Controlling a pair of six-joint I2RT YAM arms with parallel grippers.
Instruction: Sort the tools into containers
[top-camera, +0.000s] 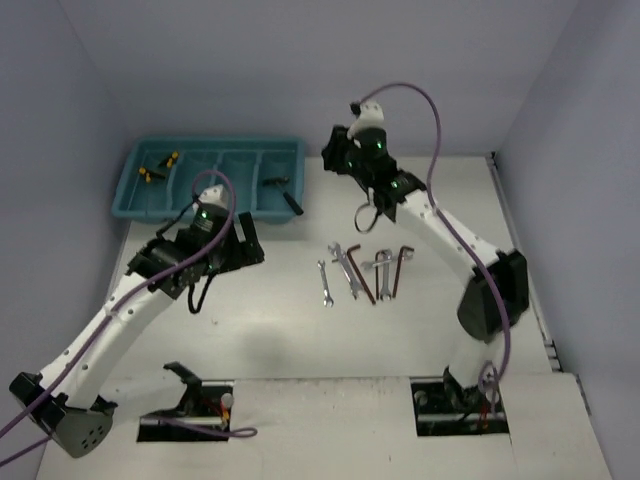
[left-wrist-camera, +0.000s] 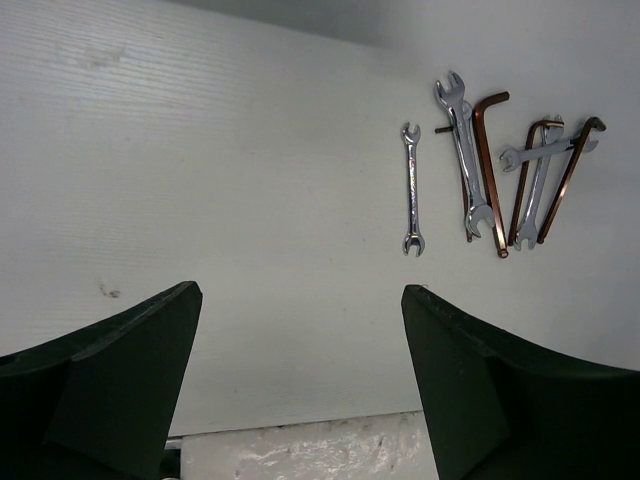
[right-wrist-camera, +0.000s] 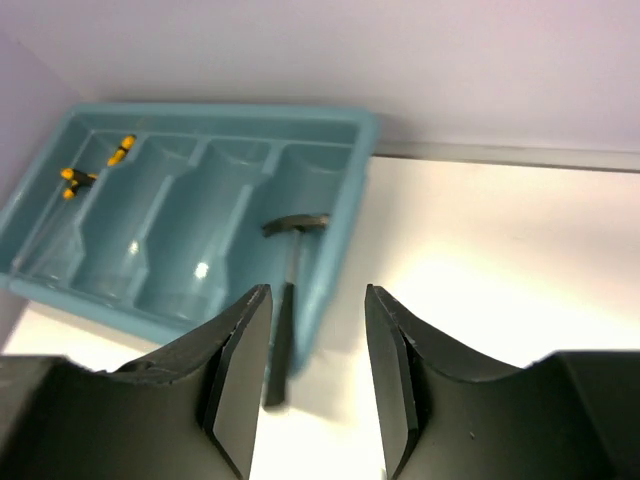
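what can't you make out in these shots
- Yellow-and-black pieces: too small in the top and right wrist views to identify.
- Tray near wall: partly covered by the left arm in the top view.
- Wrenches and red keys: overlapping in both the top and left wrist views, so the count is unclear.

The tray (top-camera: 215, 144) sits at the far left of the desk (top-camera: 300, 340), its four compartments side by side. Two small handled pieces (top-camera: 160, 166) lie in the leftmost compartment. The hammer (top-camera: 283, 192) lies in the rightmost, its handle reaching over the near wall. Right of the tray and nearer the arms, the other tools lie mid-desk. A lone wrench (top-camera: 325, 283) is leftmost, a wrench-and-key cluster (top-camera: 348, 270) is just beside it, and crossed wrenches and keys (top-camera: 388, 272) are furthest right. The left gripper (top-camera: 250, 245) hangs between tray and tools, and the right gripper (top-camera: 335, 155) hangs beside the tray's right end.
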